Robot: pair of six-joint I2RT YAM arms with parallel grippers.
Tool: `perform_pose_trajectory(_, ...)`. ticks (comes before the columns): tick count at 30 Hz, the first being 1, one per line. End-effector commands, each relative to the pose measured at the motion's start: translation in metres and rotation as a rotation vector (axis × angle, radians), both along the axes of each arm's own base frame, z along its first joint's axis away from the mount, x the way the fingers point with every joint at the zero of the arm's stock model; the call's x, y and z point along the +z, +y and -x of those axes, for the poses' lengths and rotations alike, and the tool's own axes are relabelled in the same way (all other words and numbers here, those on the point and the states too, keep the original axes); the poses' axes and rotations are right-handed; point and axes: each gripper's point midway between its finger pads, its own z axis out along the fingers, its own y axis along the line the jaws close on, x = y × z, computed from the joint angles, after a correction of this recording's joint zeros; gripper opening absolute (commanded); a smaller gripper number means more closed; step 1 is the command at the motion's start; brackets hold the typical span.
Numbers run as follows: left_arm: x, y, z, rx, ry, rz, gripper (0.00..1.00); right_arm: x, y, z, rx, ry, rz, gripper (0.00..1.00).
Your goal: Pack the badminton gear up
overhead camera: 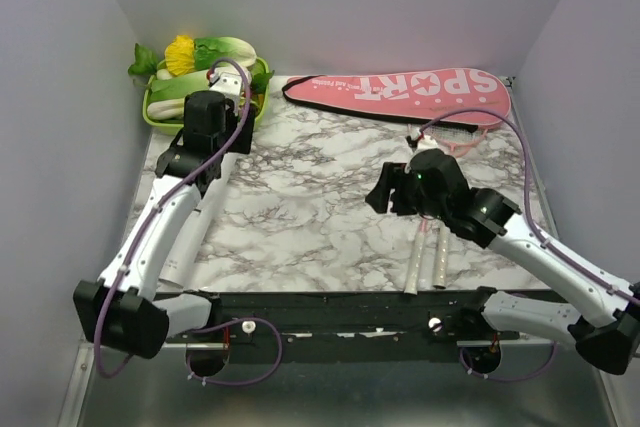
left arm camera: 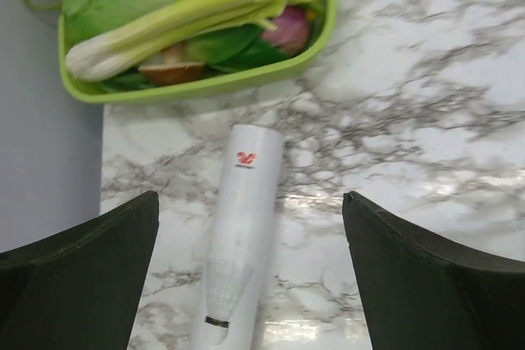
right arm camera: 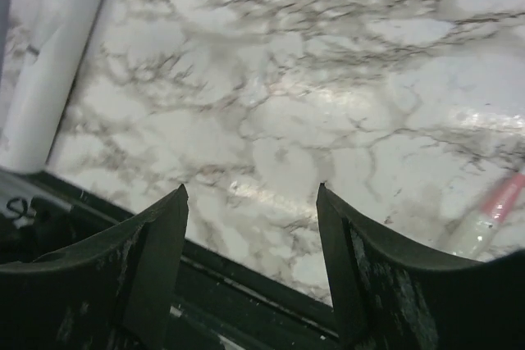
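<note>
The left claw (left arm camera: pixel 250 194) stood released, jaws wide above the white tube (left arm camera: pixel 244 227), which lay on the marble tabletop (left arm camera: pixel 426 120) near the green vegetable tray (left arm camera: pixel 197 88). The right claw (right arm camera: pixel 251 187) gaped empty near the two rackets (overhead camera: pixel 414 265). The pink SPORT cover (overhead camera: pixel 400 87) lay at the far edge.

The long pink racket-shaped cover (overhead camera: pixel 400 87) carries the word "SPORT" in large white capitals. Seen from the overhead camera, the word stands upside down and its letters run from right to left. A line of much smaller white lettering (overhead camera: pixel 352 86) sits beside it, toward the cover's narrow end, and is too small to read. The long white cylindrical tube (left arm camera: pixel 242 235) bears a small red logo (left arm camera: pixel 244 157) near its upper end in the left wrist view. A tiny line of print beneath the logo cannot be made out.
</note>
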Motion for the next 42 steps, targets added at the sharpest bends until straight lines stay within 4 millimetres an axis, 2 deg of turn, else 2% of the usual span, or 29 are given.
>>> perform_pose_trajectory(1,0.02,-0.073,0.037,-0.256,-0.027,0.179,0.99,-0.012,-0.025,-0.051,-0.149,0.034,-0.011,0.73)
perform_pose_trajectory(2,0.032,-0.082,0.049,-0.292,-0.062,0.209,0.99,-0.016,-0.028,-0.061,-0.177,0.045,-0.019,0.73)
perform_pose_trajectory(3,0.035,-0.091,0.056,-0.306,-0.072,0.244,0.99,-0.019,-0.029,-0.07,-0.199,0.057,-0.033,0.73)
perform_pose_trajectory(4,0.03,-0.1,0.065,-0.337,-0.064,0.267,0.99,-0.015,-0.035,-0.088,-0.253,0.048,-0.073,0.73)
perform_pose_trajectory(5,0.038,-0.101,0.074,-0.353,-0.088,0.299,0.99,-0.03,-0.032,-0.1,-0.273,0.08,-0.063,0.73)
perform_pose_trajectory(6,0.038,-0.107,0.082,-0.391,-0.082,0.33,0.99,-0.028,-0.031,-0.112,-0.294,0.077,-0.072,0.73)
perform_pose_trajectory(7,0.029,-0.115,0.092,-0.432,-0.062,0.365,0.99,-0.03,-0.031,-0.128,-0.333,0.088,-0.093,0.74)
perform_pose_trajectory(8,0.035,-0.118,0.103,-0.472,-0.092,0.393,0.99,-0.049,-0.029,-0.14,-0.353,0.134,-0.075,0.74)
perform_pose_trajectory(9,0.034,-0.13,0.115,-0.55,-0.083,0.438,0.99,-0.056,-0.027,-0.151,-0.374,0.152,-0.077,0.74)
perform_pose_trajectory(10,0.025,-0.135,0.122,-0.583,-0.073,0.463,0.99,-0.047,-0.026,-0.17,-0.412,0.14,-0.123,0.74)
perform_pose_trajectory(11,0.028,-0.139,0.132,-0.622,-0.083,0.483,0.99,-0.051,-0.025,-0.18,-0.431,0.148,-0.139,0.74)
perform_pose_trajectory(12,0.026,-0.142,0.137,-0.639,-0.075,0.502,0.99,-0.07,-0.024,-0.193,-0.458,0.18,-0.134,0.74)
perform_pose_trajectory(13,0.019,-0.148,0.145,-0.675,-0.051,0.527,0.99,-0.065,-0.026,-0.211,-0.491,0.147,-0.181,0.74)
perform_pose_trajectory(14,0.022,-0.151,0.153,-0.692,-0.052,0.563,0.99,-0.069,-0.027,-0.222,-0.537,0.157,-0.222,0.74)
perform_pose_trajectory(15,0.021,-0.154,0.158,-0.706,-0.044,0.585,0.99,-0.082,-0.031,-0.233,-0.584,0.161,-0.227,0.74)
perform_pose_trajectory(16,0.013,-0.158,0.164,-0.733,-0.028,0.606,0.99,-0.081,-0.034,-0.247,-0.636,0.148,-0.279,0.74)
perform_pose_trajectory(18,0.015,-0.161,0.172,-0.757,-0.051,0.642,0.99,-0.082,-0.038,-0.266,-0.697,0.126,-0.317,0.74)
perform_pose_trajectory(19,0.006,-0.162,0.173,-0.764,-0.058,0.651,0.99,-0.096,-0.041,-0.279,-0.737,0.129,-0.316,0.74)
perform_pose_trajectory(20,0.007,-0.163,0.178,-0.777,-0.075,0.663,0.99,-0.087,-0.038,-0.292,-0.754,0.119,-0.36,0.74)
perform_pose_trajectory(21,0.004,-0.165,0.18,-0.793,-0.076,0.671,0.99,-0.091,-0.036,-0.301,-0.764,0.125,-0.368,0.74)
perform_pose_trajectory(22,-0.001,-0.166,0.181,-0.804,-0.07,0.676,0.99,-0.105,-0.038,-0.308,-0.792,0.141,-0.361,0.74)
perform_pose_trajectory(25,-0.006,-0.17,0.184,-0.816,-0.042,0.697,0.99,-0.106,-0.042,-0.328,-0.886,0.118,-0.434,0.74)
perform_pose_trajectory(26,-0.006,-0.171,0.186,-0.827,-0.037,0.701,0.99,-0.12,-0.042,-0.332,-0.932,0.148,-0.458,0.74)
perform_pose_trajectory(29,-0.011,-0.171,0.189,-0.837,-0.023,0.688,0.99,-0.135,-0.045,-0.34,-1.026,0.182,-0.527,0.72)
perform_pose_trajectory(30,-0.011,-0.17,0.188,-0.833,-0.028,0.684,0.99,-0.148,-0.046,-0.341,-1.05,0.204,-0.53,0.72)
perform_pose_trajectory(31,-0.014,-0.169,0.189,-0.831,-0.022,0.684,0.99,-0.145,-0.045,-0.347,-1.062,0.185,-0.562,0.72)
perform_pose_trajectory(35,-0.017,-0.168,0.19,-0.826,-0.021,0.683,0.99,-0.157,-0.053,-0.356,-1.132,0.177,-0.576,0.72)
perform_pose_trajectory(40,-0.018,-0.169,0.189,-0.827,-0.018,0.682,0.99,-0.174,-0.069,-0.358,-1.217,0.193,-0.542,0.72)
perform_pose_trajectory(42,-0.021,-0.169,0.188,-0.824,-0.01,0.68,0.99,-0.174,-0.073,-0.362,-1.244,0.193,-0.553,0.72)
